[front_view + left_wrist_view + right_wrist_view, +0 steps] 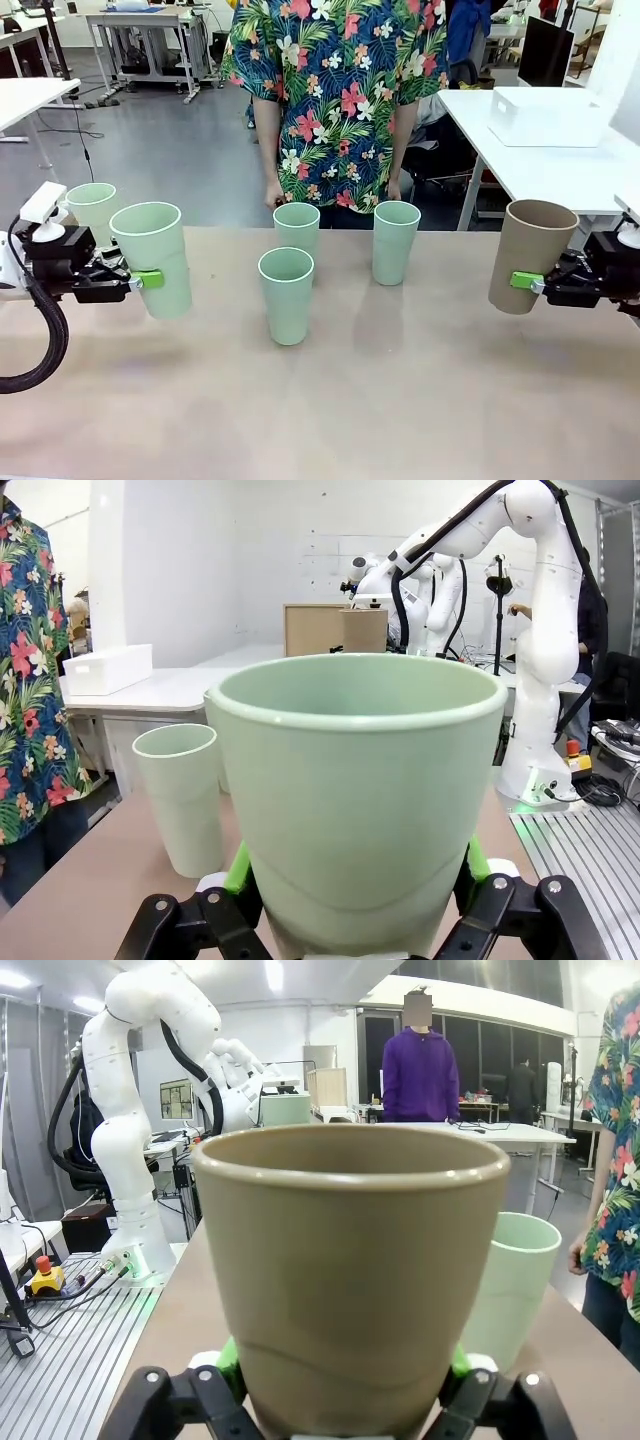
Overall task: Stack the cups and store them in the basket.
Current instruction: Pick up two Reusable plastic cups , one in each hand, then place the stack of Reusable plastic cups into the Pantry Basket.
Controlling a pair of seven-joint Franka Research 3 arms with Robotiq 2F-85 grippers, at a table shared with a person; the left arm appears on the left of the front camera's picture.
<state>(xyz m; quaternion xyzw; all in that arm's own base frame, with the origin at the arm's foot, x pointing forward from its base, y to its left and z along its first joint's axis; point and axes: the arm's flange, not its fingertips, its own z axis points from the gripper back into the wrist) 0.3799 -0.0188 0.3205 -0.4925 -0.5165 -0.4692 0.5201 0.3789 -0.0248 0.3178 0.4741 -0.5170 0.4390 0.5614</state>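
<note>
My left gripper [158,281] is shut on a pale mint green cup [152,258], held upright above the table's left side. In the left wrist view the same cup [360,790] sits between the green pads of that gripper [358,872]. My right gripper [521,282] is shut on the tan-brown cup [533,255] above the right side. That cup [350,1270] stands upright in the right gripper [345,1362]. Three mint cups [286,295] [296,230] [396,241] stand mid-table, and one more [92,208] at far left. The white basket [545,116] rests on a white side table at back right.
A person in a floral shirt [335,100] stands at the table's far edge, hands low by the cups. The white side table [560,180] lies beyond the right corner. The near half of the brown table [330,410] is bare.
</note>
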